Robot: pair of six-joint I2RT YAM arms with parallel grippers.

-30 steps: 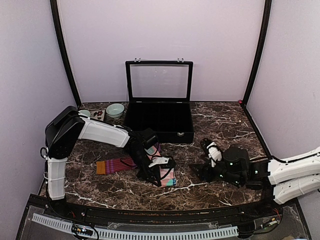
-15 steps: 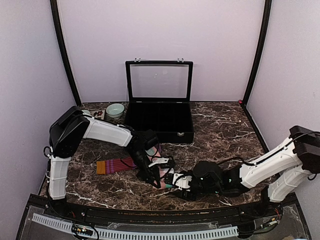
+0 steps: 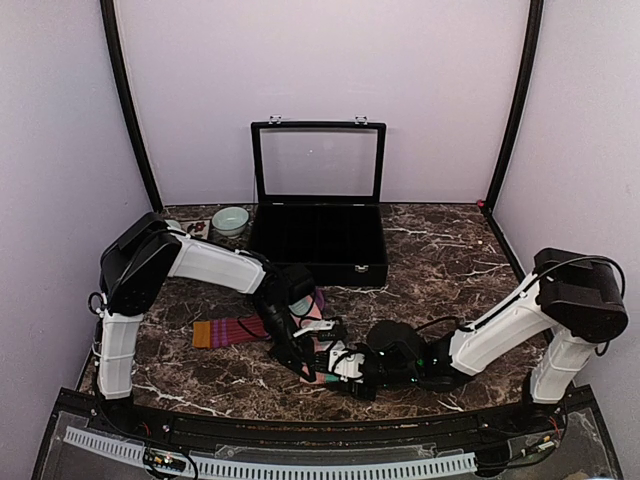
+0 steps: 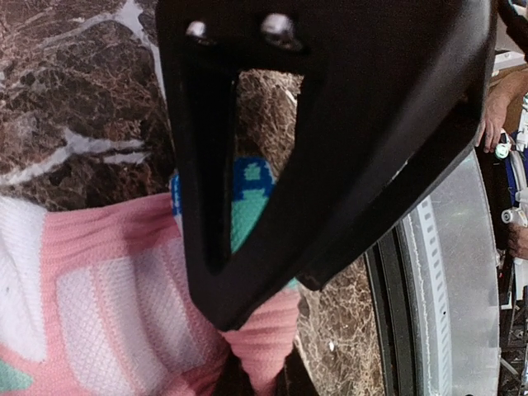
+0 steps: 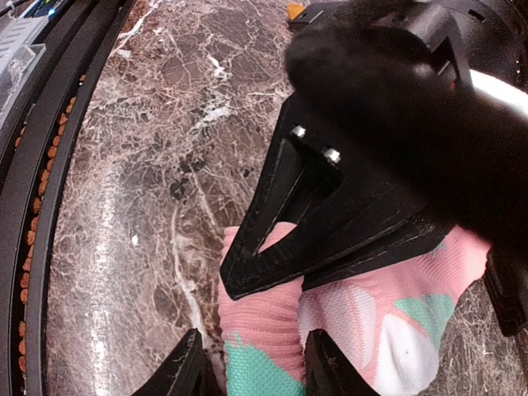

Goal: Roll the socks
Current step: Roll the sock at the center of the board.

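The salmon-pink sock point(image 3: 322, 362) with mint and white patches lies near the table's front edge, one edge folded up. My left gripper point(image 3: 306, 358) is shut on that pink fold point(image 4: 264, 351), pinching it at the bottom of the left wrist view point(image 4: 257, 378). My right gripper point(image 3: 340, 366) has come in from the right, and its jaws stand on either side of the same fold point(image 5: 276, 322). The right fingertip point(image 5: 323, 355) touches the fabric, and a small gap shows at the left one. The maroon sock point(image 3: 228, 331) with the orange cuff lies flat to the left, partly under the left arm.
An open black case point(image 3: 318, 245) with a glass lid stands at the back centre. A pale green bowl point(image 3: 230, 219) and small items point(image 3: 195, 228) sit at the back left. The table's front rail point(image 5: 33, 206) runs close by both grippers.
The right arm has swung left across the table to the pink sock and its jaws have narrowed around the fold. The left gripper has stayed pinched on the sock.
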